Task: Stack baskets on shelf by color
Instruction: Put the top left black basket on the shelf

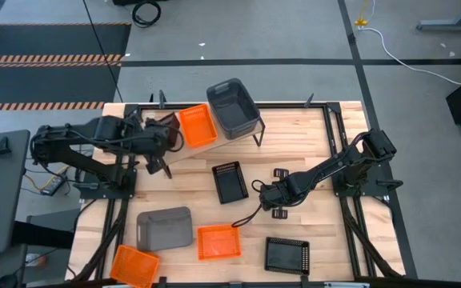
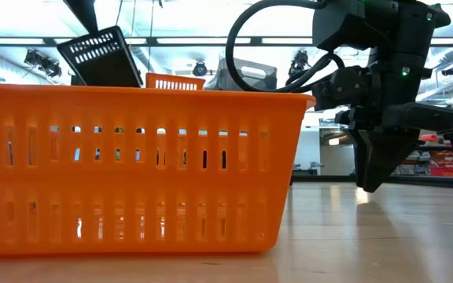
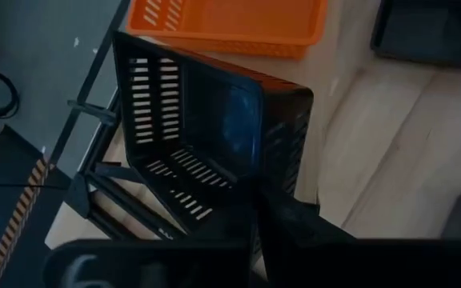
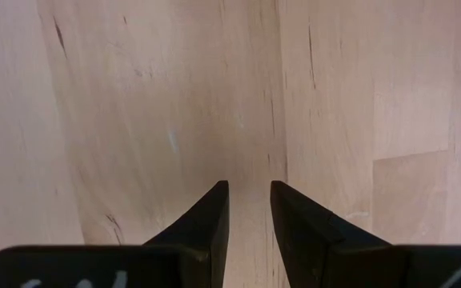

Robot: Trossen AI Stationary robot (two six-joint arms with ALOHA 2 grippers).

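Note:
The shelf (image 1: pixel 250 128) stands at the table's far edge and carries an orange basket (image 1: pixel 197 126) and a dark-grey bin (image 1: pixel 233 108) side by side. My left gripper (image 1: pixel 160 136) is at the shelf's left end, shut on a black basket (image 3: pixel 190 136), which also shows tilted in the low view (image 2: pixel 101 51). A second black basket (image 1: pixel 230 182) lies mid-table. My right gripper (image 1: pixel 266 194) hangs open just right of it, fingers (image 4: pixel 214 212) pointing down over bare wood. My left gripper holds the black basket by a side wall at its rim (image 3: pixel 282 200), coming from the table's left. The basket is lifted clear and tipped on edge, its open side facing my wrist camera, right beside the orange basket (image 3: pixel 230 24) on the shelf. Dark fingers hide the exact hold.
Near the table's front lie an overturned dark-grey bin (image 1: pixel 165 227), an orange basket (image 1: pixel 218 242), which fills the low view (image 2: pixel 132 173), another orange basket (image 1: pixel 134 266) at the near-left corner, and a black basket (image 1: pixel 286 256). Bare wood lies between the shelf and these.

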